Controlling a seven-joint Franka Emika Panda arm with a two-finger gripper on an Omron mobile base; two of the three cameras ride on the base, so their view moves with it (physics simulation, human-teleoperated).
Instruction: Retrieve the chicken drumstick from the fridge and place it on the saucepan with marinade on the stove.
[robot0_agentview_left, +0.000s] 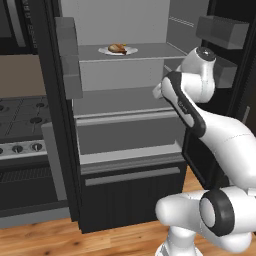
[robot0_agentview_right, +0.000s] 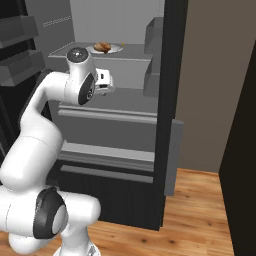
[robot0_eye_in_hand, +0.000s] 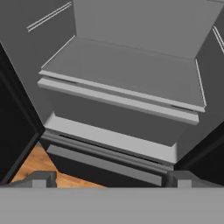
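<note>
1. Nearest the base cameras, the white arm (robot0_agentview_left: 210, 135) is seen rising from its rounded base and bending forward toward the open fridge (robot0_agentview_left: 130, 135).
2. Both black fridge doors are swung wide, and grey door bins (robot0_agentview_left: 222, 31) are carried on their inner faces.
3. The gripper (robot0_eye_in_hand: 109, 177) is held in front of the fridge's middle section, at about the level of the lower grey shelf; in the hand view its two dark finger tips (robot0_eye_in_hand: 41, 178) are seen far apart at the bottom corners, so the jaws are spread fully and nothing is held between them.
4. The chicken drumstick (robot0_agentview_left: 118, 48) is found lying on a white plate (robot0_agentview_left: 129, 51) on the upper shelf, toward its left side in the left base view, higher than the hand and farther back in the fridge.
5. Below the shelves, closed grey drawers (robot0_agentview_left: 127, 135) and a dark bottom drawer with a long grey handle (robot0_agentview_left: 132, 176) are seen.
6. The stove (robot0_agentview_left: 22, 120) is seen to the left of the fridge, with dark grates on top and round knobs (robot0_agentview_left: 36, 147) along its front edge.
7. A wooden floor (robot0_agentview_right: 200, 215) is laid in front of the fridge.
</note>
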